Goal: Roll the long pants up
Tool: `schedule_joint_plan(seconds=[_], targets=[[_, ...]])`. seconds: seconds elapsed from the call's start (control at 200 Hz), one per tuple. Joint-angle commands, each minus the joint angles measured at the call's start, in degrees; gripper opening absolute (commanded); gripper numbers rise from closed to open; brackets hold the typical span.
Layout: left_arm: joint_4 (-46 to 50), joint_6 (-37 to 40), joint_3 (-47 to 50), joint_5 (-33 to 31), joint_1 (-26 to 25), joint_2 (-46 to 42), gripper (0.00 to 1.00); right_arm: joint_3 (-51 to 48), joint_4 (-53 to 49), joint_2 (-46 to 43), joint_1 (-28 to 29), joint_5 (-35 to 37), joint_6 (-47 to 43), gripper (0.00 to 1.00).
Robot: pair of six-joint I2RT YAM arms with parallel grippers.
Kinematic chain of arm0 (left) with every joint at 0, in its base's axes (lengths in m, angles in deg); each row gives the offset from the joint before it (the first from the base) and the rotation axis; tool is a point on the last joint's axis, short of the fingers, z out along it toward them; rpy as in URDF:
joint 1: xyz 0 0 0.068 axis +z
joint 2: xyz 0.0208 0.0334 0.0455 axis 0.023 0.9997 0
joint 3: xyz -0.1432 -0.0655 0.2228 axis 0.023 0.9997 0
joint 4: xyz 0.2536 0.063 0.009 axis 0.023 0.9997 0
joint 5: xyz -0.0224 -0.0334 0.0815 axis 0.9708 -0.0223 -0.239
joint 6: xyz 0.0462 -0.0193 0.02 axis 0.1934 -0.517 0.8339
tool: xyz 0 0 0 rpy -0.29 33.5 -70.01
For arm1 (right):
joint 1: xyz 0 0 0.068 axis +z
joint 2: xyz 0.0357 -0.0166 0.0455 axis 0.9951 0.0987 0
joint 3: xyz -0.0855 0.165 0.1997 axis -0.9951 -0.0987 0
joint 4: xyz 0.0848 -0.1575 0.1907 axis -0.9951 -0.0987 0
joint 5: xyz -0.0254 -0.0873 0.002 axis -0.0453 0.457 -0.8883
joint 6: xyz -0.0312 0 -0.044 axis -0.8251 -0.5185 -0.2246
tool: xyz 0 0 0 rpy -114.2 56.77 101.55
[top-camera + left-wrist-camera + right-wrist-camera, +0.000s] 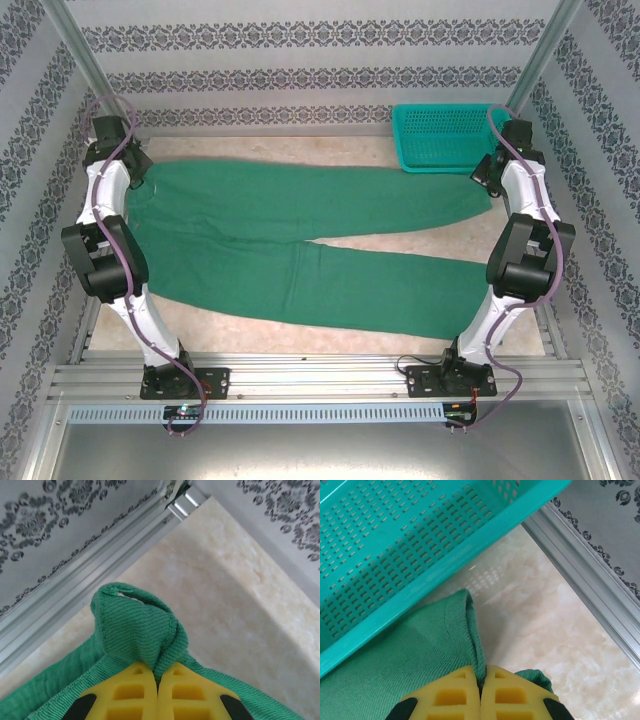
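- Lying flat across the middle of the top view, the long pants are stretching over the table from the waist at the left to the two cuffs at the right. No fold or roll is showing (so I judge the whole of the rolling is left to do). The left gripper is sitting at the waist's far corner in the upper left, and the right gripper at the far leg's cuff in the upper right. The teal basket is standing just beyond that cuff, holding nothing that I can see.
- In the left wrist view, the left gripper is pinching a bunched hump of the long pants at bottom centre, its jaws closed tight on the cloth.
- In the right wrist view, the right gripper is clamping the hem of the long pants at the bottom edge, jaws pressed together. The teal basket is crossing the upper left, its mesh floor showing bare.
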Motion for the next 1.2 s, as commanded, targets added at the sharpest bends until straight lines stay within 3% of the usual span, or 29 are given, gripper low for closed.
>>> schedule_joint_plan(seconds=[0.0, 0.11, 0.37, 0.709, 0.944, 1.119, 1.194], targets=[[2.1, -1.3, -2.8, -3.3, 0.2, 0.7, 0.00, -3.6, 3.4, -2.9, -0.1, 1.1, 0.9, 0.00], [0.4, -1.7, 0.4, -5.1, 0.3, -2.4, 0.00, -12.4, 9.6, -8.6, -0.4, 2.6, 1.0, 0.00], [-11.2, -4.4, 18.9, -7.6, 3.4, -15.9, 0.00, -34.8, 29.3, -27.8, -3.2, 6.1, 3.6, 0.00], [-16.8, -10.6, 38.7, -10.5, 9.3, -28.7, 0.00, -50.2, 34.7, -46.8, -4.8, 13.6, 8.5, 0.00], [-12.3, -14.8, 44.4, -12.6, 11.5, -29.9, 0.00, -59.9, 28.6, -58.4, -5.4, 19.2, 18.0, 0.00], [-10.1, -18.5, 47.5, -15.9, 11.7, -31.0, 0.47, -66.6, 22.7, -70.0, -5.1, 19.0, 23.3, 0.00], [-11.7, -19.3, 48.5, -16.2, 11.8, -32.6, 0.65, -69.3, 21.0, -75.9, -5.2, 19.7, 23.9, 0.44]])
